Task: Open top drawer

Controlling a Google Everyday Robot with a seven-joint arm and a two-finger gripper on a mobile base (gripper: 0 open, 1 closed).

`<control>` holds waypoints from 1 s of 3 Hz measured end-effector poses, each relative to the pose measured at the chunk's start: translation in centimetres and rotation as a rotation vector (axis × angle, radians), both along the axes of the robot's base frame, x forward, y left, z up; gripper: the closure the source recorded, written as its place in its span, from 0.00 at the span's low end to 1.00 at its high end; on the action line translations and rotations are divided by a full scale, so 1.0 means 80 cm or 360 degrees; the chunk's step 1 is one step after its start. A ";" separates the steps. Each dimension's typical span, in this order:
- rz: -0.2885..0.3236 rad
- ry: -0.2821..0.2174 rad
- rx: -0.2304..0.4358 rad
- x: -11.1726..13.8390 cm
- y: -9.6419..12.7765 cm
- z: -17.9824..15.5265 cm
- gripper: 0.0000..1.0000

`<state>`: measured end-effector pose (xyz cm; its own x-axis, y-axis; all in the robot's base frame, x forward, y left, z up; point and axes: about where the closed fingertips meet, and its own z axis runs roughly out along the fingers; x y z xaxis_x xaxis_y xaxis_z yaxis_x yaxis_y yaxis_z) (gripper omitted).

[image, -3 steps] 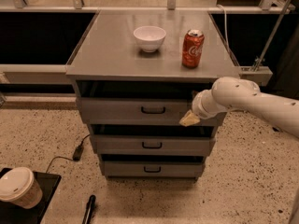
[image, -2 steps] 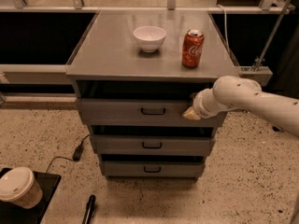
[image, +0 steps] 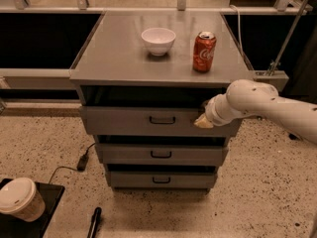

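Note:
The top drawer [image: 124, 120] is the widest of three grey metal drawers under the grey tabletop, with a small dark loop handle [image: 162, 120] at its centre. It stands pulled out, with a dark gap above its front. My gripper [image: 203, 119] is at the drawer's right part, at its upper front edge, to the right of the handle. My white arm reaches in from the right.
A white bowl [image: 158, 40] and a red soda can [image: 204, 51] stand on the tabletop [image: 114, 58]. Two narrower drawers [image: 161, 154] sit below. A lidded paper cup [image: 20, 199] on a dark tray is at bottom left. A cable and plug [image: 82, 161] lie on the floor.
The gripper has stayed at the drawer's right front edge. The drawer looks the same.

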<state>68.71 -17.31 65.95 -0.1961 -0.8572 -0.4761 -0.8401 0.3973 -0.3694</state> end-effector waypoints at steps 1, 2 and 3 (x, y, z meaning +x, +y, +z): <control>0.0000 -0.0001 0.0001 0.000 0.000 0.007 1.00; 0.0052 -0.0115 0.0060 -0.036 0.008 0.031 1.00; 0.0073 -0.0130 0.0064 -0.049 0.009 0.034 1.00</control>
